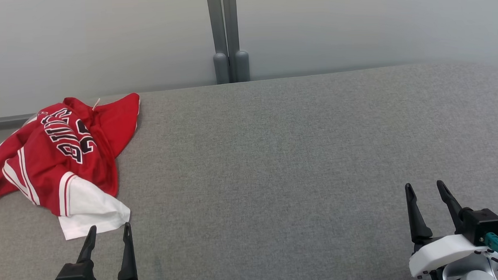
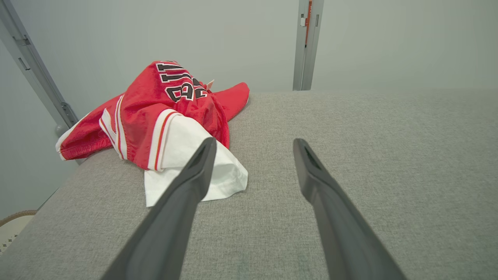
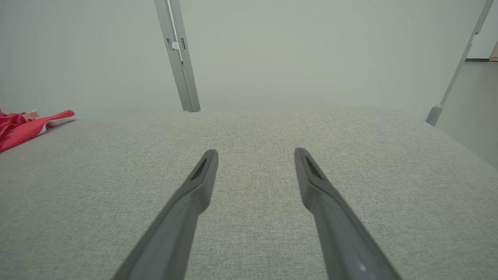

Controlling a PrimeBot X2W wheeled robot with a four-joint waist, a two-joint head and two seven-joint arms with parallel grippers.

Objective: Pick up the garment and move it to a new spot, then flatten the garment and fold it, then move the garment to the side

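Note:
The garment is a red jersey with black lettering and a white sleeve, lying crumpled at the far left of the grey table, partly hanging over the left edge. In the left wrist view the garment lies just ahead and to the left of the fingers. My left gripper stands open just in front of the white sleeve, holding nothing. My right gripper is open at the lower right, far from the garment. The right wrist view catches a red edge of the garment at far left.
A pale wall runs behind the table, with a grey vertical post at the back edge. The table's right edge drops to the floor. A wide stretch of grey cloth surface lies between the two grippers.

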